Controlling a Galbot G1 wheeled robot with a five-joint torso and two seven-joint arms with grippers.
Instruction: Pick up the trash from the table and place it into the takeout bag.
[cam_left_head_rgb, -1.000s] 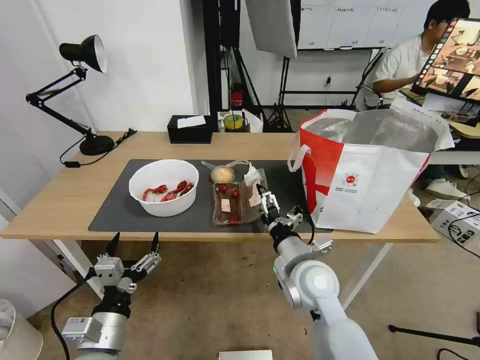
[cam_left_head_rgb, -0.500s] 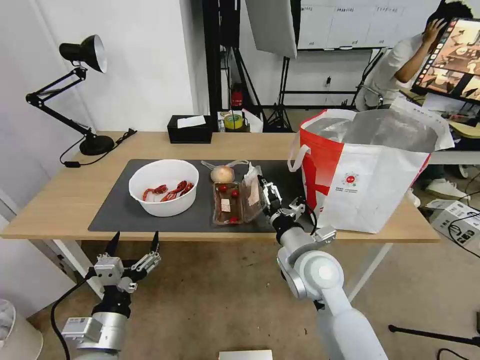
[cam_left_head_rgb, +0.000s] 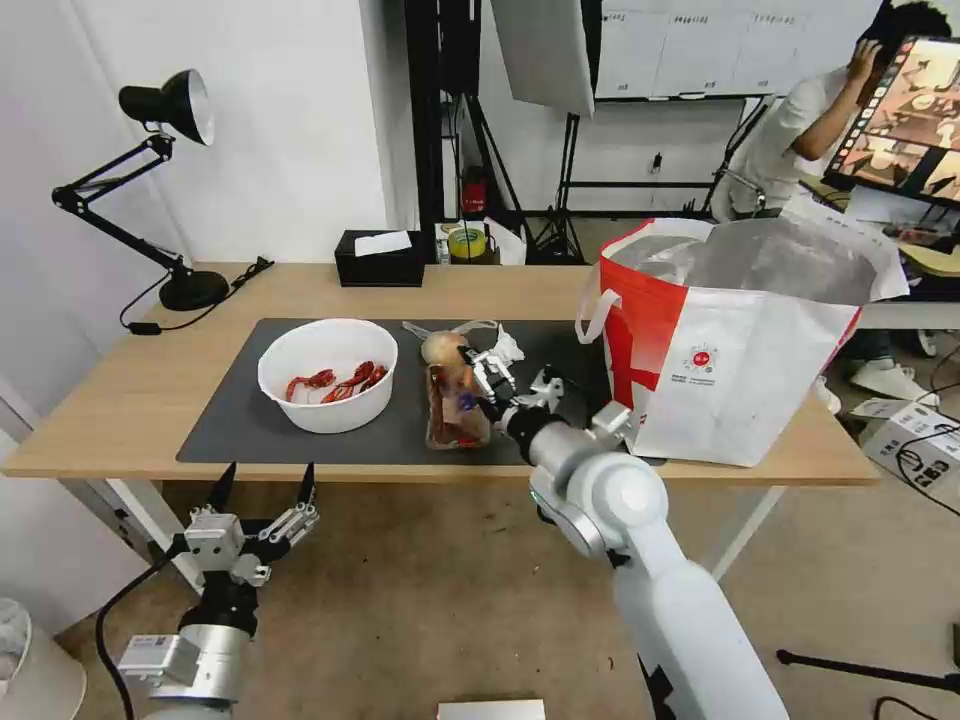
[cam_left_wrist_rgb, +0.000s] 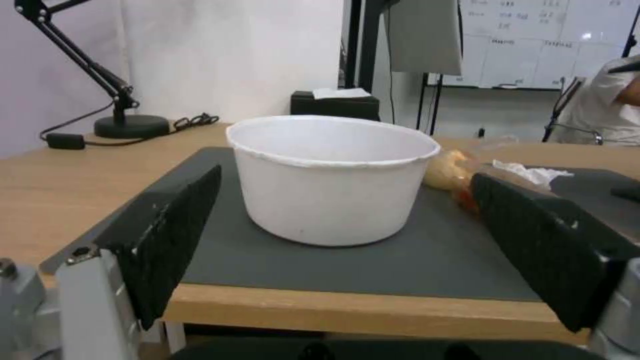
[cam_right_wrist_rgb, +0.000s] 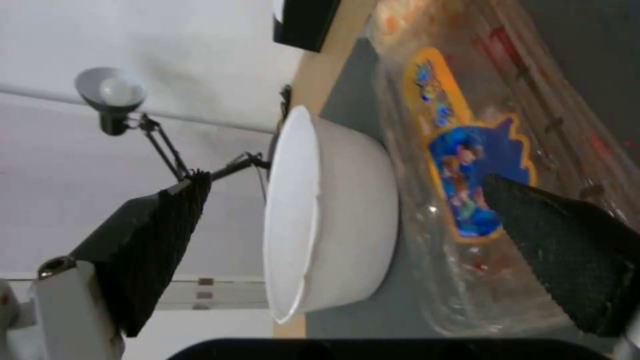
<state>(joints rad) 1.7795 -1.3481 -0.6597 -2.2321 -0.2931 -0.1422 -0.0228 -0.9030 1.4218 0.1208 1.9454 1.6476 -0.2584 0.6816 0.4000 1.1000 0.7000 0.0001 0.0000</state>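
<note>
Head view: one bowl (cam_left_head_rgb: 328, 373), one takeout bag (cam_left_head_rgb: 735, 340).

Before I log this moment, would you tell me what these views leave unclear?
- Head view: the right gripper covers part of the clear plastic trays, so contact is unclear.
- Head view: the takeout bag walls hide its bottom.
- Left wrist view: the white bowl wall hides its contents.

black desk lamp (cam_left_head_rgb: 165, 110), black tissue box (cam_left_head_rgb: 379, 259), tape roll (cam_left_head_rgb: 466, 243)
</note>
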